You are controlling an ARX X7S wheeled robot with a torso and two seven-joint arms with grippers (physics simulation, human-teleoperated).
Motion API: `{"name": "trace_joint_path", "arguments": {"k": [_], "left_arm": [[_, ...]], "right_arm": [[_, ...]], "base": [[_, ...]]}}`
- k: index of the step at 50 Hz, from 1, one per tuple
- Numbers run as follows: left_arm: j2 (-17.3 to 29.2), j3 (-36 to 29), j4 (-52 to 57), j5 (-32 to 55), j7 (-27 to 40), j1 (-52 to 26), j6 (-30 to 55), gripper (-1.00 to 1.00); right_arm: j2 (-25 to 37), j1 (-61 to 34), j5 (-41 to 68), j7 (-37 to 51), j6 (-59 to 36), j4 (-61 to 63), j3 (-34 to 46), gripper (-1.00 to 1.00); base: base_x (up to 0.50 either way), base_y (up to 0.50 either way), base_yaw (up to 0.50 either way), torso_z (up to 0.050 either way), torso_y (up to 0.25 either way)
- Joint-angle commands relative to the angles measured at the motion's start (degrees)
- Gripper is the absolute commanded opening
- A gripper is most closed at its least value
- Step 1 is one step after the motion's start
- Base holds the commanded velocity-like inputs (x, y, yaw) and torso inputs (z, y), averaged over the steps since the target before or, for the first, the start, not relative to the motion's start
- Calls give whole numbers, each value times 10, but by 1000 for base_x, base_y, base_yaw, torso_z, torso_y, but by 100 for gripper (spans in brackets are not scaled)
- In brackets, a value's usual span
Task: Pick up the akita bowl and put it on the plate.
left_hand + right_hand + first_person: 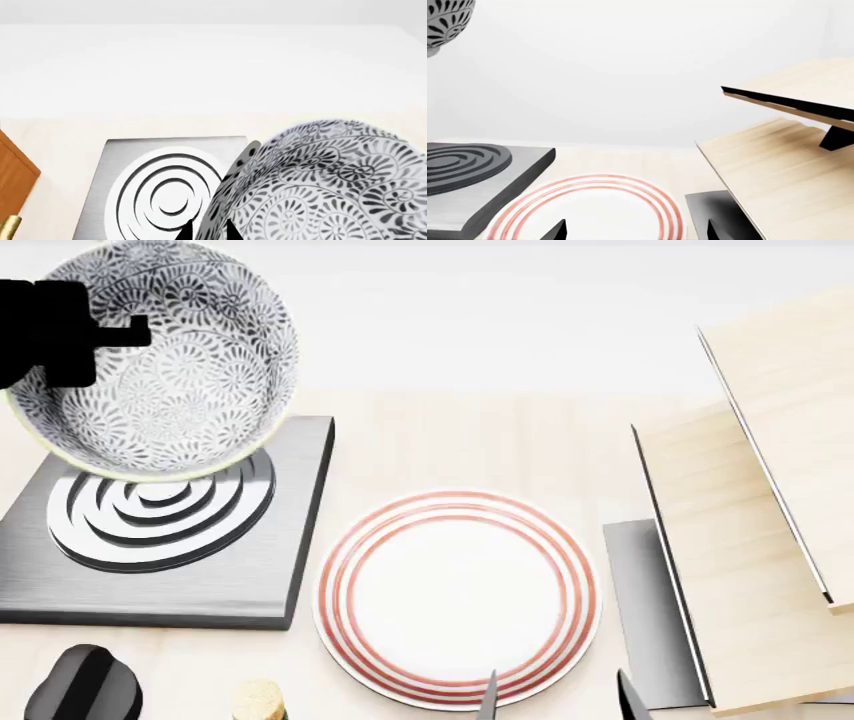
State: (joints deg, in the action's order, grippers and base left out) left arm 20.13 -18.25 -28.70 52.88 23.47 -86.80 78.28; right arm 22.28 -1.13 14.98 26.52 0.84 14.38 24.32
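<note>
Bowl [158, 360] first: I have it lifted in the upper left of the head frame, tilted so its patterned inside faces the camera, hanging above the dark square burner [167, 530] and clear of it. My left tool [100, 335] shows there only as a black shape over the bowl's left rim, and in the left wrist picture two dark fingertips sit low against the bowl's wall [320, 185], so I judge it is clamped on the rim; that grip at one edge would explain the tilt. Holding it this high makes sense to me, since the bowl has to pass over the burner's raised edge before it can travel.

The plate [457, 600] with red rings lies flat on the tabletop [481, 440] in the lower middle of the head frame, just beside the burner and bare, so the bowl is not yet on it. My right tool [634, 231] hangs low over the plate's near edge with its two tips spread apart and nothing between them; I would keep it out of the bowl's path. Pale wooden boards [761, 520] stand at the right, well away from the route.
</note>
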Motion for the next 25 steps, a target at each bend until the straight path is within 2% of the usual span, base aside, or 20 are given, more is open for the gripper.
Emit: {"name": "trace_joint_path", "arguments": {"k": [1, 13, 25], "left_arm": [[-24, 23, -43, 20, -40, -19, 21, -100], [-64, 123, -93, 80, 16, -32, 28, -100], [-84, 100, -148, 57, -10, -33, -16, -100]], "right_arm": [[-1, -1, -1, -1, 1, -3, 4, 100], [0, 0, 0, 1, 3, -5, 5, 100], [0, 1, 3, 1, 5, -5, 6, 100]], "base": [[0, 0, 0, 0, 0], [0, 0, 0, 0, 1], [0, 0, 0, 0, 0]]}}
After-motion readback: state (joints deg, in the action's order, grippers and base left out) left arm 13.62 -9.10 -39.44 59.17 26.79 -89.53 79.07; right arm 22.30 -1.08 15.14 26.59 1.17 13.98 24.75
